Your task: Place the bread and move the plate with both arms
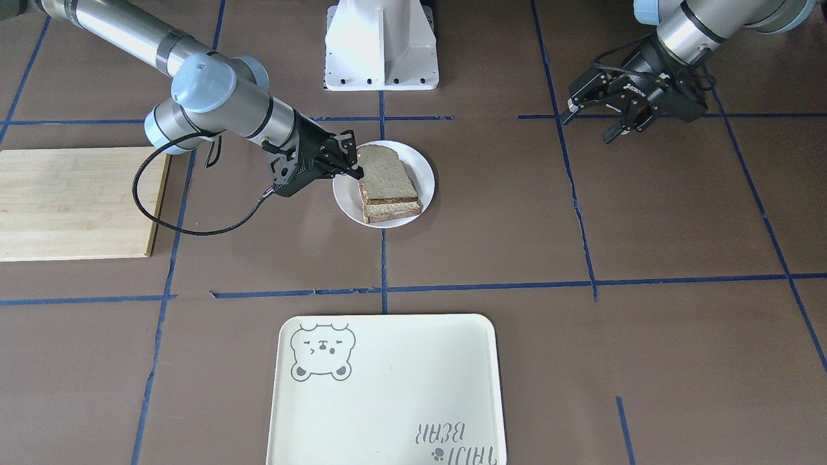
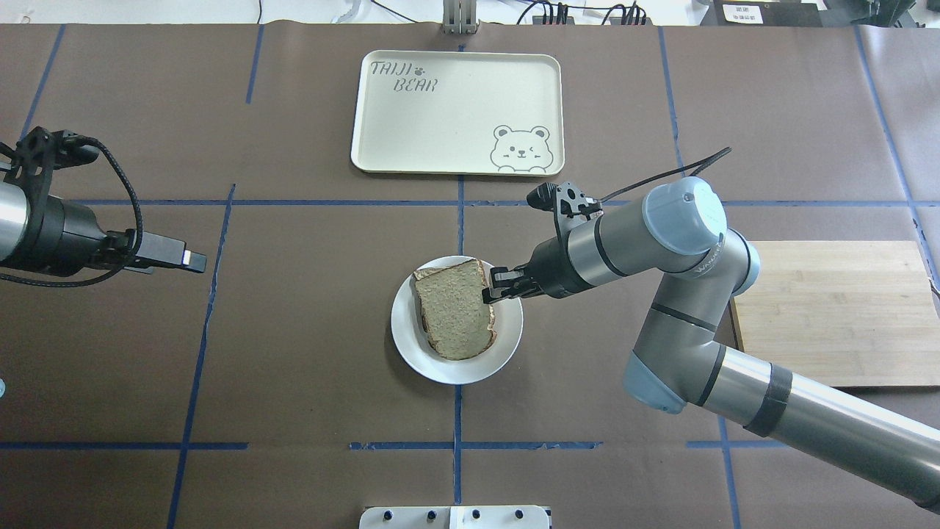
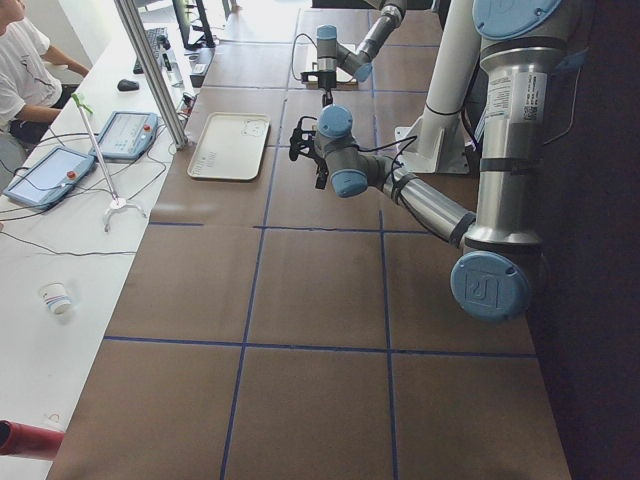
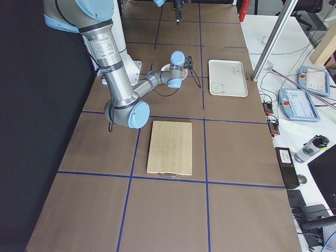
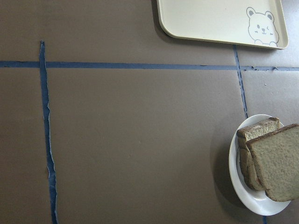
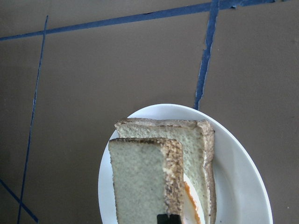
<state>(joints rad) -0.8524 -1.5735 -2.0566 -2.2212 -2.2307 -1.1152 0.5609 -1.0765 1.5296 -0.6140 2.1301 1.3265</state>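
Just above the plate [image 1: 426, 177] sits the bread [image 1: 386, 171], the upper of two slices. It lies over a second slice [image 1: 391, 210] that rests on the plate; the right wrist view shows a little orange and white between them. From the left wrist view the bread looks lifted and tilted, not flat on the slice below. Its long axis runs from the robot's side toward the bear tray [image 1: 387, 400], rounded top pointing at the robot's base, and it is slightly skewed against the lower slice.

The right gripper [image 1: 349, 166] is closed to a narrow pinch on the bread's side crust, its fingers reaching over the plate's rim.

The left gripper [image 1: 589, 128] hangs above the brown table [image 1: 678, 226] with jaws spread and nothing between them, well apart from the plate. A wooden cutting board [image 1: 71, 203] lies beyond the right arm.
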